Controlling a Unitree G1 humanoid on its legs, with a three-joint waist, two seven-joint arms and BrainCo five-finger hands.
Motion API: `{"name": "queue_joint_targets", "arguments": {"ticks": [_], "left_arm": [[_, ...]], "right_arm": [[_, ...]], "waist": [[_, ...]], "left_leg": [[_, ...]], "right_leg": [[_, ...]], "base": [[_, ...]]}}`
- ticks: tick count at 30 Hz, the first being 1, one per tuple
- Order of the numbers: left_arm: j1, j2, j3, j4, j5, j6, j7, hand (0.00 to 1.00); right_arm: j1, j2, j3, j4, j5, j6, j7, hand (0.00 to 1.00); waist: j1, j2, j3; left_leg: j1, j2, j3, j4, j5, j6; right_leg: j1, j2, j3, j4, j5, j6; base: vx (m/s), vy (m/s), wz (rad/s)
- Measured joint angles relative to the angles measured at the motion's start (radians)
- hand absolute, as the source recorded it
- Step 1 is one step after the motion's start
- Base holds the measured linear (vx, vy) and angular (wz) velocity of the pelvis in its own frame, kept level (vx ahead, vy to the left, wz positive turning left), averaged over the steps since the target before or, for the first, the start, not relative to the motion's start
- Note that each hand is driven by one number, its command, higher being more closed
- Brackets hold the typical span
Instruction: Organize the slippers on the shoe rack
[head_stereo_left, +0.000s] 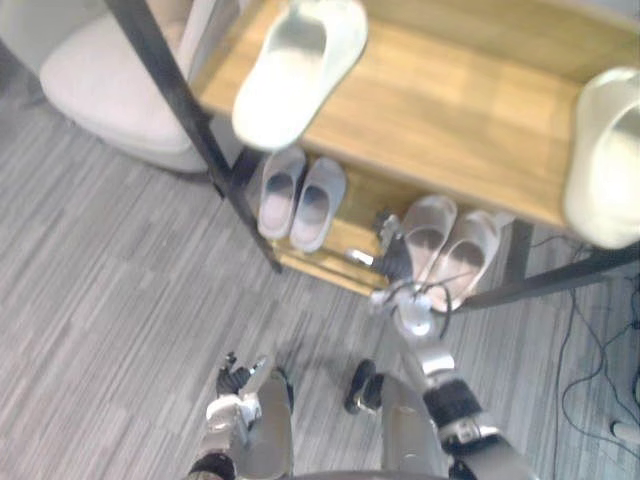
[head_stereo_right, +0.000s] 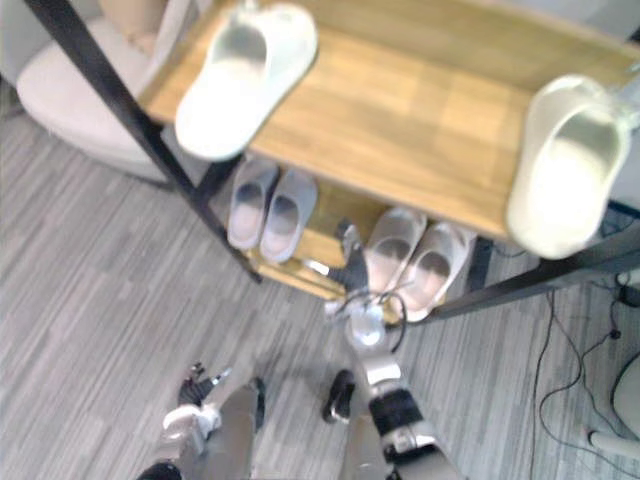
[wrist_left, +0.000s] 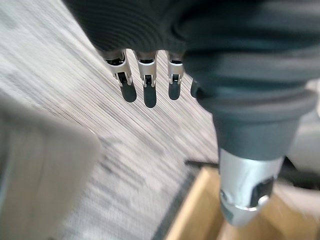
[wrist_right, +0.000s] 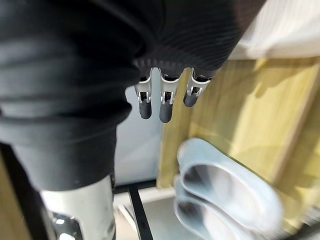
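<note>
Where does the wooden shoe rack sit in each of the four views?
Left eye view: the shoe rack fills the upper right.
Right eye view: it spans the upper centre and right.
Left wrist view: its wooden corner lies past the left hand.
Right wrist view: its wood stands past the right hand.
Shared landmark: its black frame.

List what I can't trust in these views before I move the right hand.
- Back of the lower shelf: hidden under the top shelf in both eye views.
- Right hand by the pink pair: too small and blurred there to tell if touching.
- Slippers in the right wrist view: blurred, cut by the bottom edge; which pair is unclear.
</note>
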Motion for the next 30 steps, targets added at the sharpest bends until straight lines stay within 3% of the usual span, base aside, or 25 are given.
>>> {"name": "queue_joint_targets", "arguments": {"ticks": [5,6,12,16,20,26,30], "left_arm": [[0.023,-0.011,-0.079,0.044,0.021,0.015,-0.029,0.00],[0.029,-0.008,-0.095,0.057,0.032,0.016,-0.035,0.00],[0.043,0.026,-0.157,0.058,0.050,0.019,-0.049,0.00],[0.054,0.033,-0.169,0.059,0.050,0.019,-0.049,0.00],[0.063,0.039,-0.198,0.076,0.052,0.020,-0.049,0.00],[0.059,0.041,-0.248,0.081,0.075,0.022,-0.050,0.00],[0.047,0.039,-0.395,0.058,0.091,0.022,-0.051,0.00]], "right_arm": [[0.131,-0.011,-0.022,0.019,-0.068,0.002,0.055,0.00],[0.168,-0.012,-0.054,0.070,-0.071,0.008,0.072,0.00],[0.236,-0.036,-0.149,0.256,-0.113,0.025,0.101,0.00],[0.256,-0.050,-0.236,0.456,-0.116,0.031,0.099,0.00],[0.272,-0.048,-0.246,0.563,-0.112,0.038,0.094,0.00],[0.305,-0.044,-0.301,0.642,-0.096,0.039,0.092,0.00],[0.306,-0.042,-0.316,0.658,-0.082,0.039,0.091,0.00]], "waist": [[-0.035,-0.003,-0.057],[-0.055,0.001,-0.070],[-0.059,0.012,-0.089],[-0.064,0.042,-0.114],[-0.064,0.044,-0.119],[-0.067,0.034,-0.125],[-0.069,0.030,-0.129]], "left_leg": [[0.141,-0.006,0.026,-0.199,0.082,0.004],[0.184,-0.007,0.026,-0.266,0.115,0.005],[0.248,-0.010,0.050,-0.330,0.154,0.007],[0.280,-0.016,0.054,-0.374,0.168,0.024],[0.298,-0.022,0.076,-0.396,0.179,0.030],[0.318,-0.023,0.079,-0.408,0.172,0.027],[0.349,-0.021,0.077,-0.426,0.172,0.027]], "right_leg": [[0.113,0.031,0.006,-0.171,0.073,0.022],[0.160,0.044,-0.002,-0.244,0.108,0.028],[0.253,0.070,0.013,-0.396,0.195,0.036],[0.324,0.094,0.031,-0.544,0.280,0.041],[0.372,0.104,0.047,-0.644,0.340,0.048],[0.380,0.111,0.069,-0.657,0.352,0.044],[0.401,0.116,0.074,-0.657,0.350,0.043]], "base": [[0.12,0.052,-0.13],[0.10,0.063,-0.01],[0.02,0.052,-0.10],[-0.06,0.036,-0.08],[-0.09,0.009,-0.16],[-0.09,-0.013,-0.11],[-0.01,-0.007,-0.02]]}}
